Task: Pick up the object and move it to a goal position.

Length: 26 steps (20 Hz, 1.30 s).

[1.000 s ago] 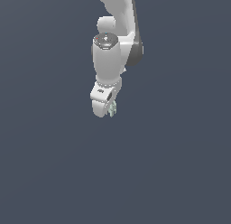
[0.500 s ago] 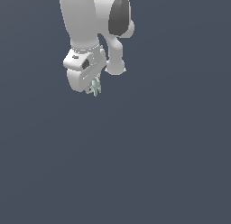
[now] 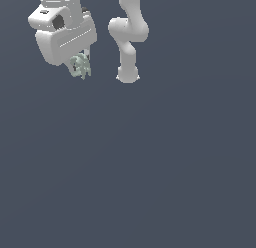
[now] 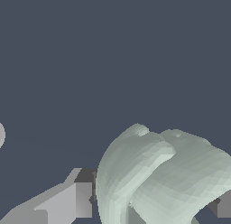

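The object is a small pale grey-green lumpy curl with prongs, hanging under the white robot hand at the exterior view's upper left. My gripper is shut on it, its fingers mostly hidden behind the hand and the object. In the wrist view the object fills the space between the two grey fingertips, which press on it from both sides. It is held well above the dark floor.
The white arm's base and lower links stand to the exterior view's right of the hand. A plain dark blue-grey floor spreads all around. A small pale disc shows at the wrist view's edge.
The hand has swung toward the exterior view's upper left and closer to the camera, carrying the object with it. The grip has stayed shut.
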Each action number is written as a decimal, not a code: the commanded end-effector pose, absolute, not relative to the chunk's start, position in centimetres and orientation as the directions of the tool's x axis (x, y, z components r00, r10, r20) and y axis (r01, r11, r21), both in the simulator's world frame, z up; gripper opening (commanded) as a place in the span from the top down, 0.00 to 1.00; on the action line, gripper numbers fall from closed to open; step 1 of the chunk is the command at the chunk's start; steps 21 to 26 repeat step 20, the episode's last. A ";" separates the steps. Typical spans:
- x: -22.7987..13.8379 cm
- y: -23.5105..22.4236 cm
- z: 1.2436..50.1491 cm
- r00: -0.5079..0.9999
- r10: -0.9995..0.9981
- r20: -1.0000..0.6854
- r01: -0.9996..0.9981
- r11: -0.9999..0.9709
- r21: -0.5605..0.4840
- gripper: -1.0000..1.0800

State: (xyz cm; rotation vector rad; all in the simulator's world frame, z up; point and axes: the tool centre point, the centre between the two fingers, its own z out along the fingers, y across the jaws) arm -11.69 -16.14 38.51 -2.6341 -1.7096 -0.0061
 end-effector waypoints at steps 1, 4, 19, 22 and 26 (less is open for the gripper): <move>-12.5 -17.7 40.7 0.407 0.913 0.003 0.913 -0.407 0.000 1.00; -13.2 -19.3 43.0 0.408 0.913 0.002 0.913 -0.408 0.000 1.00; -14.2 -22.5 47.4 0.408 0.913 0.000 0.913 -0.408 0.000 1.00; -14.2 -22.5 47.3 0.408 0.913 0.000 0.913 -0.408 0.000 1.00; -14.2 -22.5 47.3 0.408 0.913 0.000 0.913 -0.408 0.000 1.00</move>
